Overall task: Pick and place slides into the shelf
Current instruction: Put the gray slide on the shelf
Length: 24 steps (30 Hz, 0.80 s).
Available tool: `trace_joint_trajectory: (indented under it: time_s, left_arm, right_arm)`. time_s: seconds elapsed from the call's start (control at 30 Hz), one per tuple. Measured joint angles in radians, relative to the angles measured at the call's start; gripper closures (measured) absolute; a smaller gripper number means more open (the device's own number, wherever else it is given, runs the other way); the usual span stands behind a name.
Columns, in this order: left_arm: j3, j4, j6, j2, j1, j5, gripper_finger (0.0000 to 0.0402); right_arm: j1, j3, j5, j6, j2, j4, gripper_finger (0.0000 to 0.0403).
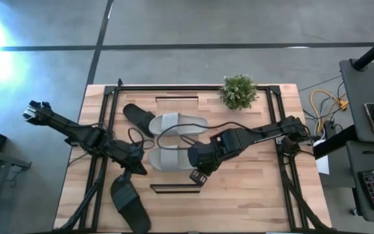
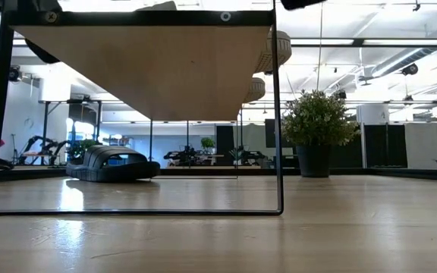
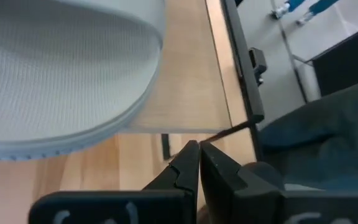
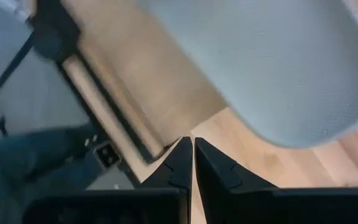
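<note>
The shelf [image 1: 174, 181] stands mid-table, its plank underside [image 2: 150, 68] filling the low view's top. Two light grey slides lie on the plank, one toward its far end [image 1: 182, 123], one toward its near end [image 1: 169, 158]. A black slide [image 1: 137, 117] rests sole-down on the table left of the shelf and also shows in the low view [image 2: 112, 163]. Another black slide [image 1: 130, 205] lies by the near left edge. My left gripper [image 1: 135, 168] is shut, just left of the nearer grey slide [image 3: 61, 74]. My right gripper [image 1: 199, 177] is shut, off that slide's [image 4: 278, 62] right near corner.
A potted plant [image 1: 239, 91] stands at the table's far edge, right of the shelf. Black frame rails [image 1: 279, 130] run along the table's left and right sides. A cable [image 1: 239, 123] trails over the right arm. Bare wood lies at the near right.
</note>
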Motion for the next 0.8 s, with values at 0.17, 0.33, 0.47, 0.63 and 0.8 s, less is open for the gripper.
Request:
trace_joint_trajectory:
  time_s: [0.17, 0.33, 0.47, 0.63, 0.8]
  left_arm:
    - [0.013, 0.001, -0.027, 0.024, -0.053, -0.066, 0.0402]
    - [0.014, 0.002, -0.06, 0.026, -0.103, -0.157, 0.0402]
    - [0.01, 0.002, -0.077, 0.027, -0.117, -0.23, 0.0402]
    - [0.007, 0.002, -0.07, 0.034, -0.117, -0.271, 0.0402]
    - [0.007, 0.002, -0.029, 0.043, -0.116, -0.311, 0.0402]
  right_arm:
    - [0.004, -0.064, 0.001, 0.057, 0.0, 0.145, 0.0392]
    - [0.017, -0.113, -0.001, 0.087, 0.0, 0.231, 0.0392]
    - [0.02, -0.156, 0.028, 0.106, 0.0, 0.23, 0.0392]
    - [0.014, -0.192, 0.054, 0.104, 0.001, 0.29, 0.0392]
    - [-0.016, -0.213, 0.073, 0.092, 0.001, 0.348, 0.0392]
